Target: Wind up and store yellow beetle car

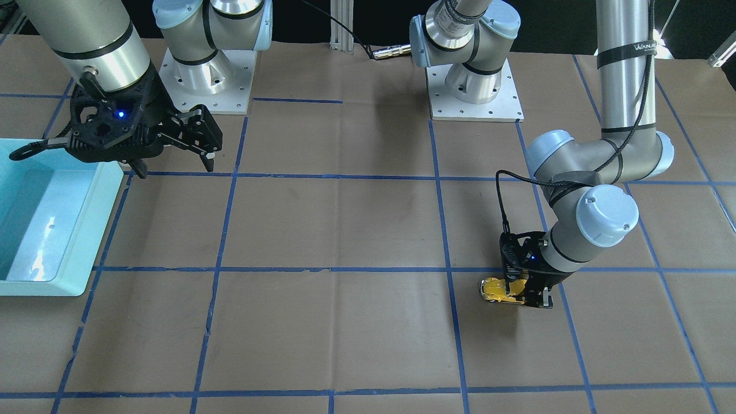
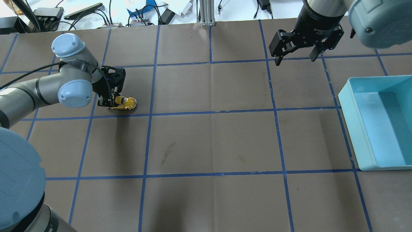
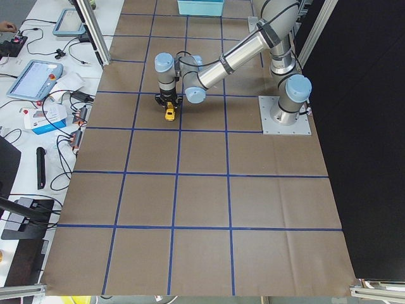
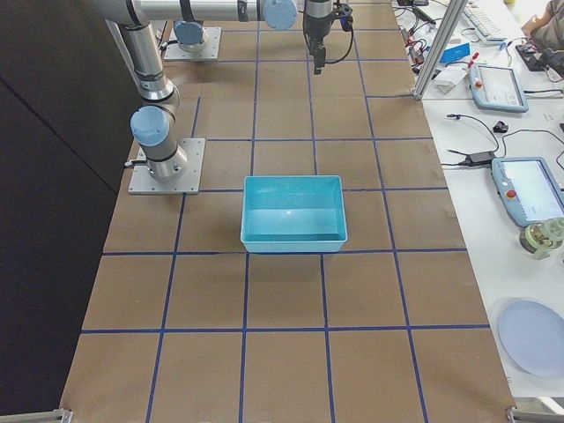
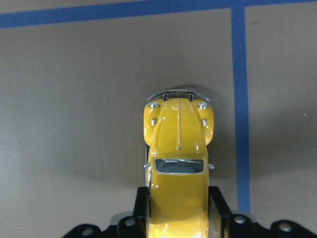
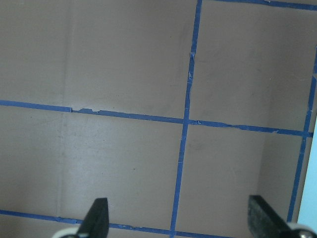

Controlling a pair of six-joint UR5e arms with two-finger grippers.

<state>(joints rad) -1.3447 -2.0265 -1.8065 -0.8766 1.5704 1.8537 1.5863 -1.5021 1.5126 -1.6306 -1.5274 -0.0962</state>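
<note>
The yellow beetle car point(image 2: 126, 103) stands on the brown table at the left side of the overhead view, and also shows in the front view point(image 1: 499, 289) and the left wrist view point(image 5: 178, 163). My left gripper point(image 2: 109, 103) is shut on the car's rear half, its fingers on both sides of the body; the car's front sticks out. The wheels seem to rest on the table. My right gripper point(image 2: 296, 59) is open and empty, hovering above the table at the far right, away from the car. Its fingertips point(image 6: 97, 218) show in the right wrist view.
A light blue bin point(image 2: 354, 116) sits at the overhead view's right edge, empty, also seen in the front view point(image 1: 80, 230). Blue tape lines point(image 2: 212, 112) grid the table. Cables and devices lie beyond the far edge point(image 2: 96, 13).
</note>
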